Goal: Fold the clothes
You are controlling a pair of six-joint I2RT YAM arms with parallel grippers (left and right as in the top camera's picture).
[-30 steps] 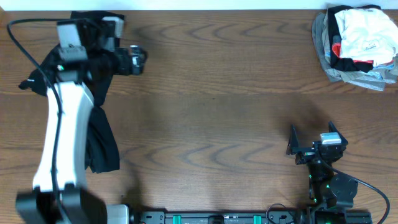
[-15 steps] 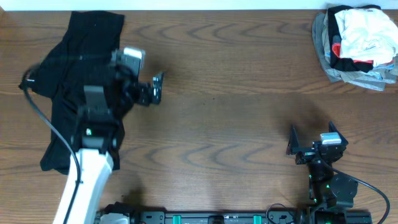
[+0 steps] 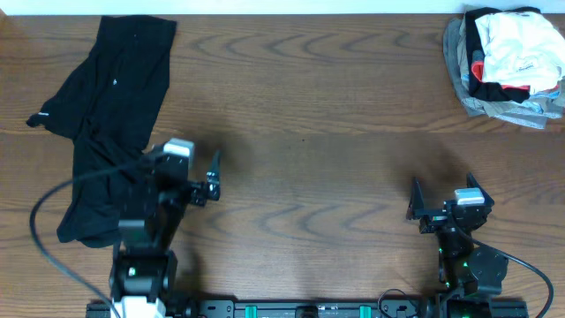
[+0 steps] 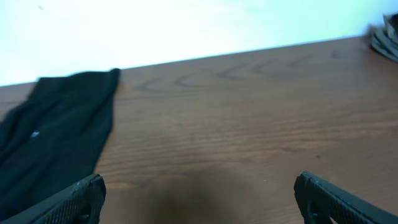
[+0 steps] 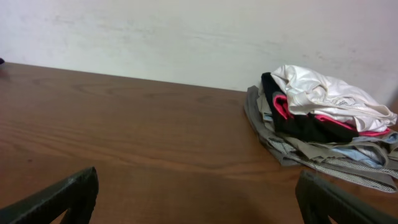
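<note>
- Black garment [image 3: 106, 115] lies at ten o'clock on the table [image 3: 309, 132], long and plain, loosely strewn rather than folded.
- Its top end is spread fairly flat by the far edge. It pinches in at the middle with creases, then widens again toward eight o'clock.
- Its lower part disappears under the left arm, and the left wrist view catches it [image 4: 56, 137] off to the left, matte and dark.
- Left gripper [image 3: 212, 175] sits at nine o'clock, just beside the garment's right edge. Its fingers are spread wide with nothing between them.
- White shirt [image 3: 521, 44] is up at two o'clock, crumpled on top of a pile of clothes [image 3: 494, 93].
- From the right wrist the shirt [image 5: 323, 96] looks thin and heavily wrinkled. Black and pink pieces lie under it, with grey and striped layers at the bottom of the pile [image 5: 292, 149].
- Right gripper [image 3: 443, 196] waits at four o'clock, well apart from the pile. Its fingers are parted and empty, pointing across bare wood.
</note>
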